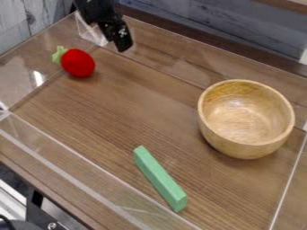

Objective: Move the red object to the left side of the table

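The single camera view looks down across the bench [180,117], a brown wood-grain top fenced by low clear acrylic walls. The gripper [118,38] hangs at the far left of the view, dark and pointed steeply downward, its jaws standing apart with nothing between them. Just to its left and a little nearer the camera sits the red object [77,62], a small round toy fruit with a pale green leafy top, resting on the wood close to the left acrylic wall and apart from the fingers. Its spot already looks like the left side of the bench, so I judge the placing part of the task done or nearly so, and the empty gripper fits with a release rather than an approach, though one view cannot settle that. Well off to the gripper's right and nearer the camera stands a wooden bowl [246,118], upright and empty. Nearer the camera still, well apart from the gripper, a flat green rectangular block [159,178] lies slantwise on the wood; neither seems involved in the task. No brand, label or writing can be read anywhere in this view.
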